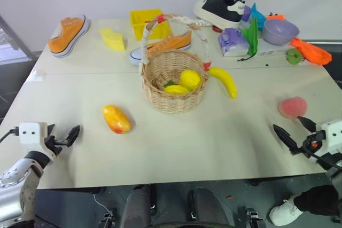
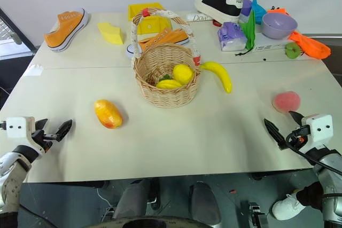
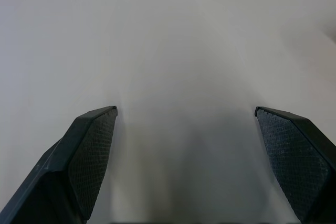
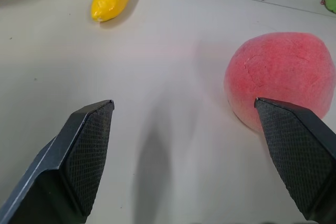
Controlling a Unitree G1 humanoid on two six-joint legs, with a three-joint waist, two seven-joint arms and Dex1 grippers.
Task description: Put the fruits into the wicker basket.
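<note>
Both two-fingered black grippers stand over the near edge of the pale beige table (image 1: 176, 148) with their fingers spread wide and nothing between them. The left gripper (image 1: 63, 136), near the table's left corner, points across bare tabletop; in the left wrist view its two textured pads (image 3: 92, 156) frame plain surface. The right gripper (image 1: 295, 131), near the right corner, touches nothing; the round pink toy peach (image 1: 293, 107) lies just beyond its fingertips, and in the right wrist view the peach sits just ahead of one pad, apart from it. The oval orange-yellow toy mango with a red blush (image 1: 116, 119) lies on the table between the left gripper and the round tan wicker basket (image 1: 173, 81). The basket stands at the table's centre, its tall white-wrapped handle with red ends upright, and already holds yellow toy pieces (image 1: 184, 83) and a bit of green. The curved yellow toy banana (image 1: 224, 80) lies just beside the basket's right side, well apart from both grippers.
</note>
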